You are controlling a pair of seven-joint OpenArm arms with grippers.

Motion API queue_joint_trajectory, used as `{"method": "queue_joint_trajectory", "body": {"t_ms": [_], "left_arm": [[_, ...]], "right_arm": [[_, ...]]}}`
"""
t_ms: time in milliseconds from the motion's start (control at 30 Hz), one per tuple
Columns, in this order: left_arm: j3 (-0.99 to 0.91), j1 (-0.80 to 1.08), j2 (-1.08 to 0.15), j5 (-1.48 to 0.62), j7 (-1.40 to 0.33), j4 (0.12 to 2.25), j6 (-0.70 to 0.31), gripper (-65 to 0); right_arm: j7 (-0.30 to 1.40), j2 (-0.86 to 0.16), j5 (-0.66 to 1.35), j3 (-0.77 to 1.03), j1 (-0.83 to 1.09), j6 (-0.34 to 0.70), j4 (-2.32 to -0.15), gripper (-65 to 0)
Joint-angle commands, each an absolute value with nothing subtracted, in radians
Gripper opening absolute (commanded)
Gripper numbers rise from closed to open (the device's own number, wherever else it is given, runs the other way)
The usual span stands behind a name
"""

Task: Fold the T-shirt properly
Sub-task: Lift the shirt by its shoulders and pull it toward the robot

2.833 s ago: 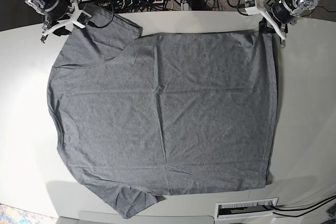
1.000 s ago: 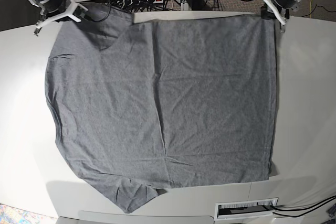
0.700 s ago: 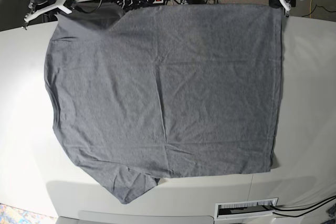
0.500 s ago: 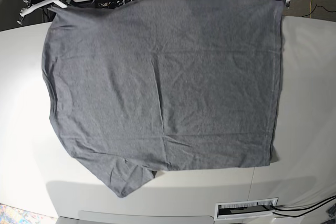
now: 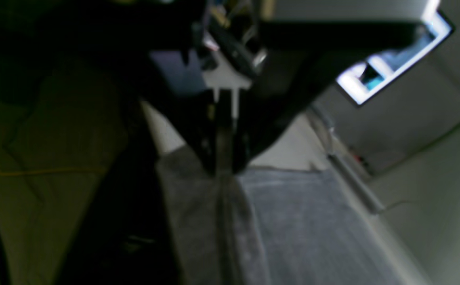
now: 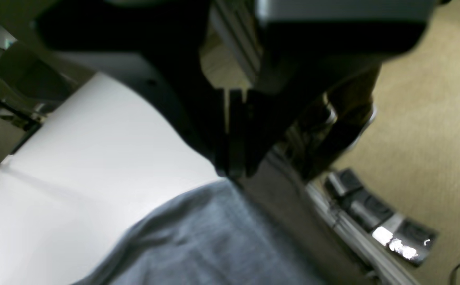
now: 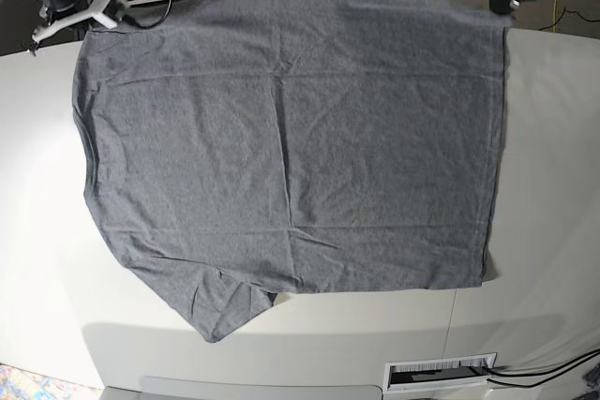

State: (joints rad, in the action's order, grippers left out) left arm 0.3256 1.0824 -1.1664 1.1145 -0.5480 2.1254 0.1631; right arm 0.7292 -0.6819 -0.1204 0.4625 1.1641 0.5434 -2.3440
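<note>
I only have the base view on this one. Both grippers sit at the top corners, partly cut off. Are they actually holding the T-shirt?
Observer: Yes for the left gripper. Its wrist view shows the jaws shut on a pinched ridge of the T-shirt.
Operator: And the right one?
Observer: The right gripper is shut too, with the grey cloth running right up to its tips in the right wrist view, though blur hides the exact contact.
Operator: Is the cloth lifted at that corner?
Observer: The right wrist view shows the white table beside the fabric, but it is too blurred to tell.
</note>
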Motion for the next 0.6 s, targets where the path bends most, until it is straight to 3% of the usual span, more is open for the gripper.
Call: {"method": "queue_joint_trajectory", "body": {"t_ms": [0,567], "left_arm": [[0.322,1.069,-1.176,1.127,-0.551,2.137,0.189,-65.0],[0.322,0.721,-1.160,0.943,-0.488,2.136,0.195,-65.0]], "right_arm": [[0.717,-0.692,-0.127,0.473,1.152,0.530,-2.356,-65.0],[0.649,-0.690,-0.127,0.473,0.854,0.492,-2.356,-65.0]]}}
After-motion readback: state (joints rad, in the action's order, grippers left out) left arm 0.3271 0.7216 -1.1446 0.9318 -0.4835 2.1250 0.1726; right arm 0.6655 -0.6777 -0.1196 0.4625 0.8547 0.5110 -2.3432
